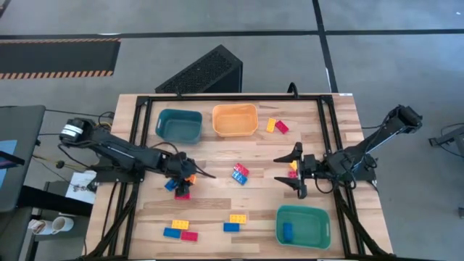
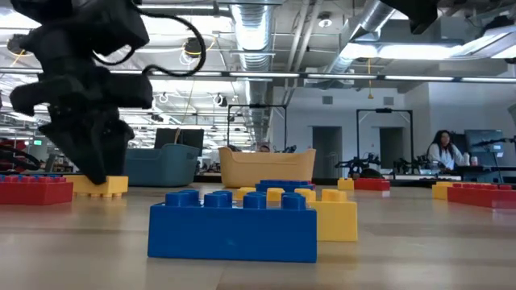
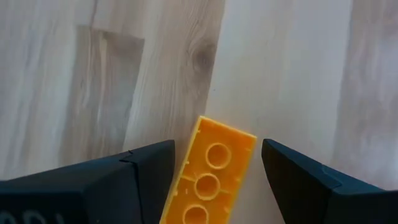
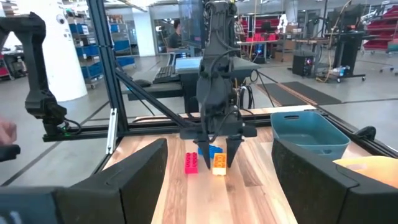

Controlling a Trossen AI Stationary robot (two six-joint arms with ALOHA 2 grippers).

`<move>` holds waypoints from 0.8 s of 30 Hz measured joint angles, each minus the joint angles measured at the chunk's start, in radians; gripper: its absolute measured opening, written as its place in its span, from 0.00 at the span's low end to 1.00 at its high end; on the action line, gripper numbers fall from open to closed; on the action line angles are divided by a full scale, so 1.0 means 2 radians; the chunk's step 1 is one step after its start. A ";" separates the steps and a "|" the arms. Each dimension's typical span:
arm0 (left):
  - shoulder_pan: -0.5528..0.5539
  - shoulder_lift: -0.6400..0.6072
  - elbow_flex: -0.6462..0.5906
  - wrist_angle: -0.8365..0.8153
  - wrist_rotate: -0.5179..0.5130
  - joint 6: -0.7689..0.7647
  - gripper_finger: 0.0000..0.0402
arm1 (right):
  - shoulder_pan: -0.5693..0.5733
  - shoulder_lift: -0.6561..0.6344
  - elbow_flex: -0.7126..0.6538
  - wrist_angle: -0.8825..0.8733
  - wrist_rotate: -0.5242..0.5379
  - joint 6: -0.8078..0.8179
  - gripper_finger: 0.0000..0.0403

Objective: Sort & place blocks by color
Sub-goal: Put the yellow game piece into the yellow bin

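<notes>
My left gripper (image 1: 187, 174) points steeply down at the table's left middle. It is open over a yellow-orange brick (image 3: 208, 177), with one finger on each side of it. The brick lies on the wood and shows a row of rings. A red brick (image 4: 191, 163) and a blue brick (image 1: 172, 185) lie close beside it. My right gripper (image 1: 293, 177) hangs level and open above the right middle, with nothing between its fingers. A red and yellow block (image 1: 293, 168) lies by it. My left gripper's fingers flank the yellow-orange brick's long sides (image 3: 186, 168) from above and lie across it. One finger (image 3: 149, 171) stands very close to the brick. I cannot tell whether it touches. A clear gap shows at the other finger. The brick rests on the table.
A teal bin (image 1: 180, 125) and an orange bin (image 1: 235, 119) stand at the far edge. A green bin (image 1: 304, 217) at the near right holds a blue brick (image 1: 287, 232). Loose bricks lie at the centre (image 1: 240, 172), the far right (image 1: 275, 125), the near left (image 1: 180, 230) and near middle (image 1: 234, 222).
</notes>
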State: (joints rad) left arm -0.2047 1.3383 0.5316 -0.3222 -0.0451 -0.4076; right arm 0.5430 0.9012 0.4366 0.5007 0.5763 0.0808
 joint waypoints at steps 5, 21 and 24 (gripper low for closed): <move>0.000 0.025 0.002 -0.013 -0.005 0.005 0.56 | 0.000 0.000 0.000 0.000 0.000 0.000 0.77; 0.010 0.030 0.038 -0.050 -0.056 0.107 0.25 | -0.001 0.000 0.000 0.003 0.000 0.003 0.77; 0.028 0.029 0.073 -0.050 -0.075 0.139 0.25 | -0.001 0.000 0.000 0.006 0.000 0.005 0.77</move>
State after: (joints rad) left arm -0.1483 1.3960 0.6768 -0.4221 -0.1952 -0.1287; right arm 0.5404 0.9012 0.4366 0.5132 0.5766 0.0898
